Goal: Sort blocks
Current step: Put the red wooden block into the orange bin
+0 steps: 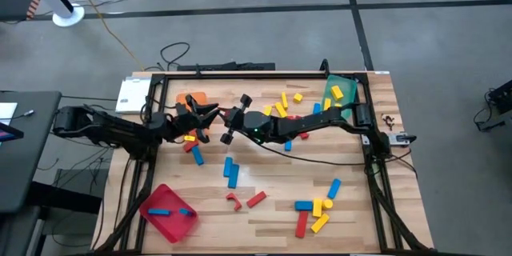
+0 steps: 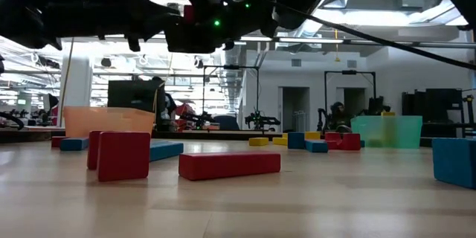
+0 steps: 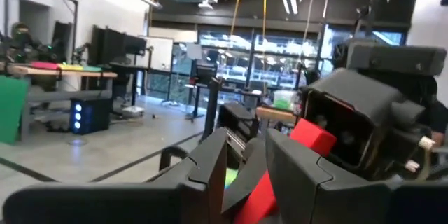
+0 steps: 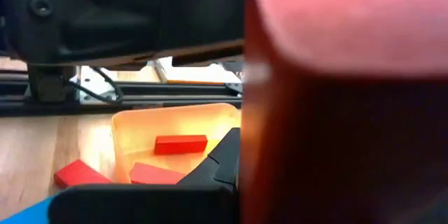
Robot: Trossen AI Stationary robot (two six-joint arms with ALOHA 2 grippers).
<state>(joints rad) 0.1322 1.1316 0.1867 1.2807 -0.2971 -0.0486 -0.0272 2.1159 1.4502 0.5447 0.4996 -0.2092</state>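
Note:
Above the table's middle left, my two grippers meet tip to tip. A red block (image 3: 310,137) stands between them, slanting from my left gripper (image 3: 246,162) to my right gripper (image 1: 225,118). Only my right one is shut on it. My left gripper (image 1: 206,117) comes in from the table's left and my right one from its right. In the right wrist view the red block (image 4: 336,98) fills the picture's right half. Loose red, blue and yellow blocks lie flat on the table, several of them near the front right (image 1: 318,212). My left gripper is part open, with the red block's near end (image 3: 260,194) between its two fingers. It comes level from the table's left. The block is lifted clear of the table and slants away from the fingers. My right gripper has the red block's other end (image 3: 316,134) at its front, coming level from the table's right. The block and the gripper's own body hide the place of contact. The block stands close before the wrist camera, clear of the table.
An orange tray (image 4: 175,122) with red blocks stands behind the grippers. A red tray (image 1: 168,212) with blue blocks is at the front left, and a green tray (image 1: 340,92) with a yellow block at the far right. Red blocks (image 2: 229,165) lie near the front.

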